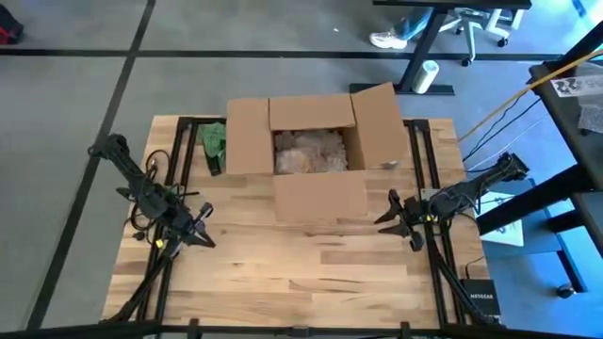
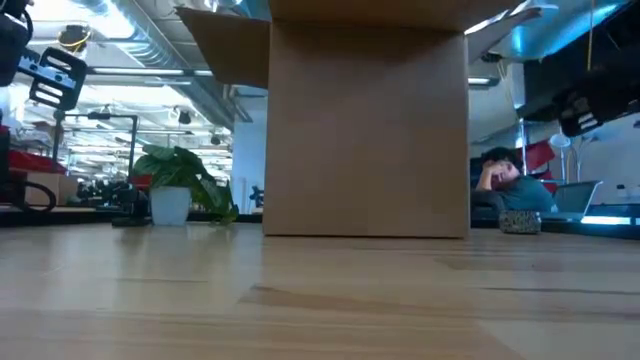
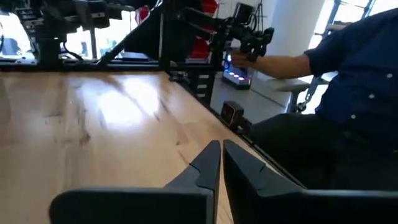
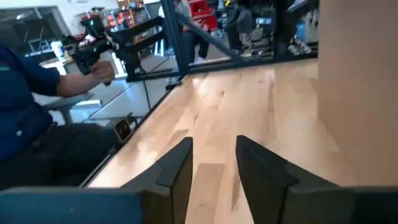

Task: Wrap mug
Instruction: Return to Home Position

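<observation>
We see loose bubble wrap (image 1: 309, 151) lying in the cardboard box (image 1: 247, 137), off to the side of both inward-facing grippers. Our right gripper (image 1: 386, 215), parted and empty, is nearer; our left gripper (image 1: 203, 229), closed on nothing, is farther.

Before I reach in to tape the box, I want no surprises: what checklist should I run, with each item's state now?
1. Bubble-wrapped bundle inside cardboard box: not ok, only loose wrap.
2. Left claw empty, shut, away from the box: ok.
3. Right claw empty, open, not touching the box: ok.
4. Box flaps closed: not ok, all stand open.
5. Mug sound: cannot tell.
</observation>
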Robot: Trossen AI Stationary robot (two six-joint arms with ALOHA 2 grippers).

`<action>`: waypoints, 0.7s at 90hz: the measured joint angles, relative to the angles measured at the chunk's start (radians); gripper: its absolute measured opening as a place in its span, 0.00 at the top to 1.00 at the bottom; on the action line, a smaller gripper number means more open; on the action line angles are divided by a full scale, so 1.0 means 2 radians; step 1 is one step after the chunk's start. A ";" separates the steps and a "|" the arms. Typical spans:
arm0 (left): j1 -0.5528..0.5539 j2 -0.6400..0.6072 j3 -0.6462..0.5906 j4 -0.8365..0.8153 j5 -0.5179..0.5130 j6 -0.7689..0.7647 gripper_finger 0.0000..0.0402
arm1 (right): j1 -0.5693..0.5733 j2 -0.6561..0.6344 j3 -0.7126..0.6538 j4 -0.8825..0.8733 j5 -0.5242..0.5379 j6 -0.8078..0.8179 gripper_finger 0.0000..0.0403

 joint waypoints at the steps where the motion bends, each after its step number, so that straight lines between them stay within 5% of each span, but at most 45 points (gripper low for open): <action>1: 0.000 0.000 0.000 0.000 0.000 0.001 1.00 | 0.000 0.001 0.000 0.000 -0.002 0.000 0.73; 63: 0.000 0.001 0.000 0.001 -0.008 0.059 1.00 | 0.000 0.003 0.000 -0.001 -0.006 -0.004 0.73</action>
